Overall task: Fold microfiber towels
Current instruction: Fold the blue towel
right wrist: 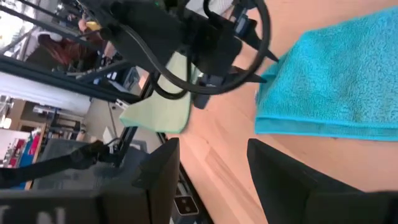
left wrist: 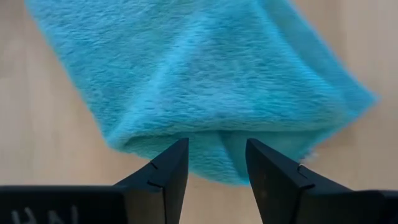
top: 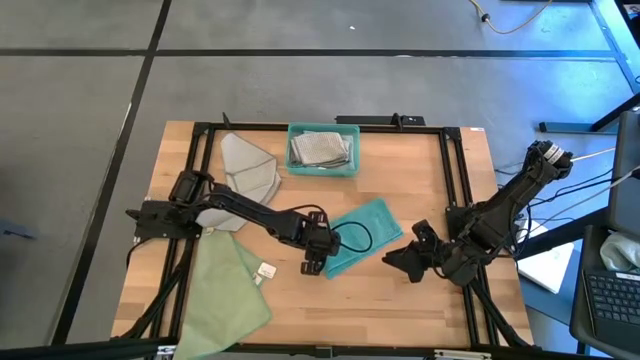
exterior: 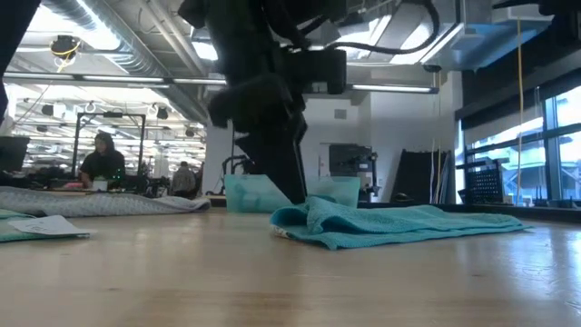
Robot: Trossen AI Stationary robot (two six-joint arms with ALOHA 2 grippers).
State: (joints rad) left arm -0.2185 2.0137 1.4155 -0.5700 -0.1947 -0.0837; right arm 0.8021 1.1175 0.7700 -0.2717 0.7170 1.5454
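Green towel (top: pixel 225 290): pale green, lies flat at the front left of the table, one edge hanging off the front. A small white tag (top: pixel 266 270) sits at its right corner.

Grey towel (top: pixel 250 170): light grey, folded into a pointed shape, at the back left of the table, just left of the bin.

Left arm: reaches from the left side of the table toward the middle.

Left gripper (top: pixel 312 262): sits over the near left end of the teal towel. In the left wrist view its two dark fingers (left wrist: pixel 165 177) stand apart with a gap between them, and a bump of the cloth lies right in front of that gap. The jaws are not squeezed on the cloth; nothing is held.

Bin (top: pixel 323 172): a teal plastic box at the back middle of the table. A grey folded cloth (top: pixel 320 148) lies inside it.

Teal towel (top: pixel 362 235): the bright blue-green one, in the middle of the table, lying slanted. It is folded over, with its left end bunched up. A black cable loops over it.

Table (top: pixel 400 300): light wood with a black frame around it.

Right gripper (top: pixel 408 262): well above the bare wood, near the right end of the teal towel but not touching it. Its fingers are spread apart and hold nothing.

Right arm: comes in from the right side of the table.
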